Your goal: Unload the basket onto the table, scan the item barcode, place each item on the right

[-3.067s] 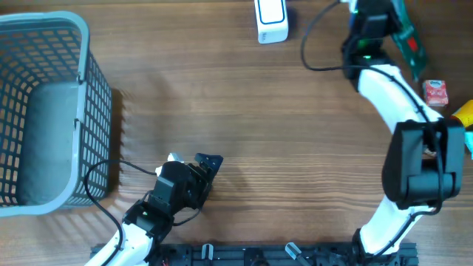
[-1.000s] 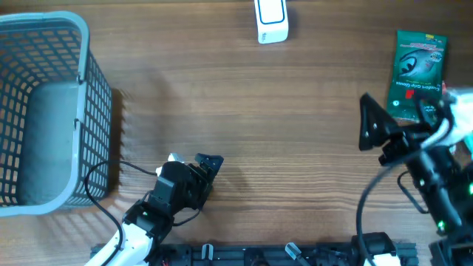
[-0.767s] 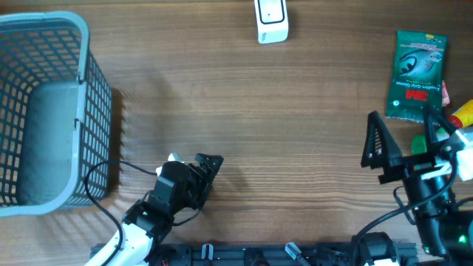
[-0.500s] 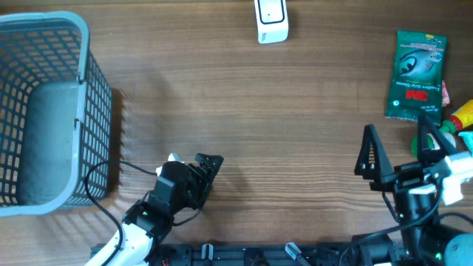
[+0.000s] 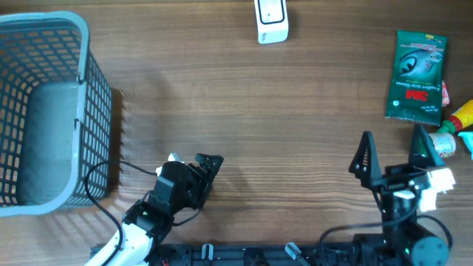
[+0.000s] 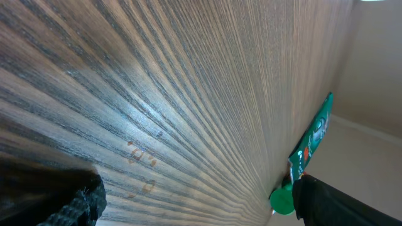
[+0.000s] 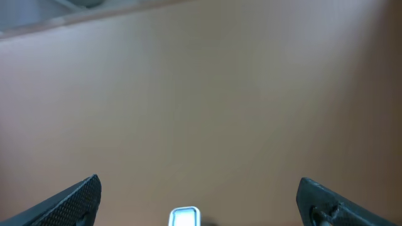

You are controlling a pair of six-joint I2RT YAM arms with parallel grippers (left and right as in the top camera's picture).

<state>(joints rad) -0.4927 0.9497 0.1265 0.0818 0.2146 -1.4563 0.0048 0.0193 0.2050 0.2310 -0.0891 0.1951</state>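
Observation:
A green packet (image 5: 416, 75) lies flat at the far right of the wooden table (image 5: 281, 118); no barcode shows on it. The left wrist view catches it edge-on as a green packet (image 6: 312, 135) beside a green cap (image 6: 282, 199). The white scanner (image 5: 270, 21) stands at the table's far edge and peeks in as a white scanner (image 7: 184, 217) low in the right wrist view. My right gripper (image 5: 392, 146) stands open and empty raised at the right, in front of the packet. My left gripper (image 5: 196, 164) rests open and empty at front left.
A grey mesh basket (image 5: 44, 111) fills the left side. Small bottles (image 5: 452, 129) lie at the right edge just below the packet, close to my right fingers (image 5: 421, 144). A black cable (image 5: 100, 185) loops beside the left arm.
The right arm has drawn back from the far right corner after letting go of the green packet, which now lies flat. The left arm has not moved.

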